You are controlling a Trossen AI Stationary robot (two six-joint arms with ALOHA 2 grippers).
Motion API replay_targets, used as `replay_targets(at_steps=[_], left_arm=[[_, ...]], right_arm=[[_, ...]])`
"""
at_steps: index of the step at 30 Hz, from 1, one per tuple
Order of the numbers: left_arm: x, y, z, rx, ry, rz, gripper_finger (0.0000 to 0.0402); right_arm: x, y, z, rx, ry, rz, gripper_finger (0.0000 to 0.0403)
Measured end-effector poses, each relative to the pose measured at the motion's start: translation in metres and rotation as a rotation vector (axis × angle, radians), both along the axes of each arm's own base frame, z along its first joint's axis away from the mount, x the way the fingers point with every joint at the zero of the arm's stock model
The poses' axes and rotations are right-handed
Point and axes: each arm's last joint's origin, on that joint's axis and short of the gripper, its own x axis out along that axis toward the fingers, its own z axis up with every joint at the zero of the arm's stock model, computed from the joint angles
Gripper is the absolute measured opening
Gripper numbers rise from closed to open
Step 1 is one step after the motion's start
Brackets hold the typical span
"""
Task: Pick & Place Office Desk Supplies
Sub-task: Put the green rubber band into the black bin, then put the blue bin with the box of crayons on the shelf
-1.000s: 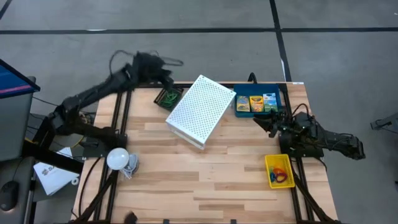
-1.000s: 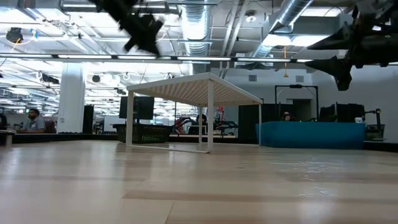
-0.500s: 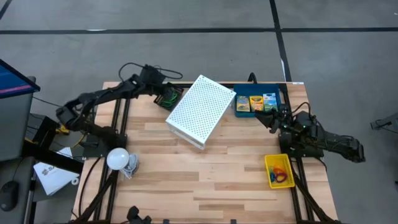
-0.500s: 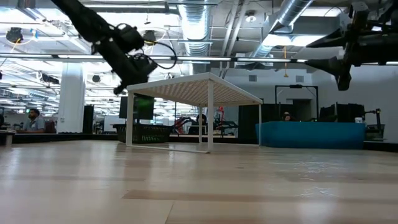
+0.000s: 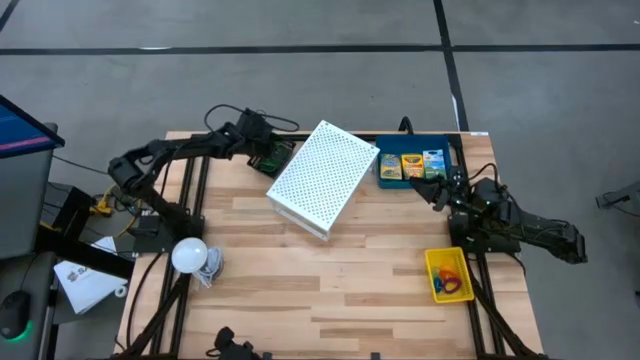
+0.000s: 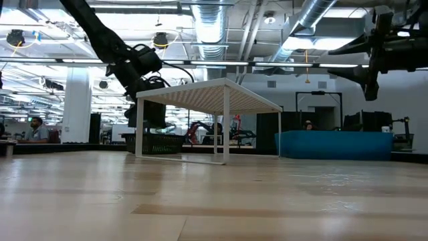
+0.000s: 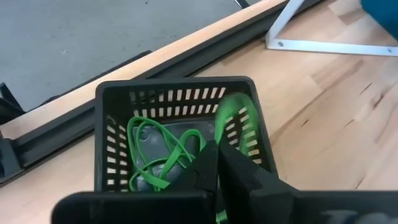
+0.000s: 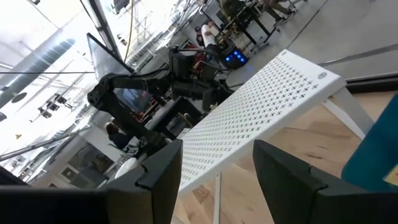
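Left gripper (image 5: 262, 150) dropped lower since prior frame, fingers pressed together, over black mesh tray (image 7: 177, 134) at upper left, green rubber bands (image 7: 163, 149) inside. Right gripper (image 5: 440, 192) unmoved, fingers apart, empty, near blue tray (image 5: 445, 143).

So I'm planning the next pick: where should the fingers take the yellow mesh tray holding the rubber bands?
Grip the yellow mesh tray by one thin upright side wall, coming straight down from above with one finger inside and one outside. It sits flat with its top open, and the orange and blue rubber bands lie low inside, leaving the rim free.
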Motion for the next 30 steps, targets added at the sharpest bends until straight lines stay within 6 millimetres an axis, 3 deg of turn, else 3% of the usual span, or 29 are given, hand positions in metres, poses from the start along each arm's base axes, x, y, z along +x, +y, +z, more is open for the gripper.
replay_targets(at_steps=[6, 19, 25, 30], left_arm=[[-0.001, 0.000, 0.002, 0.003, -0.005, 0.004, 0.0017], [-0.003, 0.002, 0.002, 0.056, 0.048, 0.071, 0.0125], [-0.004, 0.001, 0.004, 0.065, 0.046, 0.071, 0.0137], [-0.008, -0.004, 0.028, 0.124, -0.020, 0.070, 0.0132]], right_arm=[[0.000, 0.000, -0.001, 0.007, 0.004, 0.003, 0.0193], [0.000, 0.000, -0.001, 0.027, -0.004, 0.005, 0.0193], [0.000, 0.000, -0.001, 0.033, -0.006, 0.005, 0.0193], [-0.001, -0.002, -0.003, 0.095, -0.010, -0.062, 0.0193]])
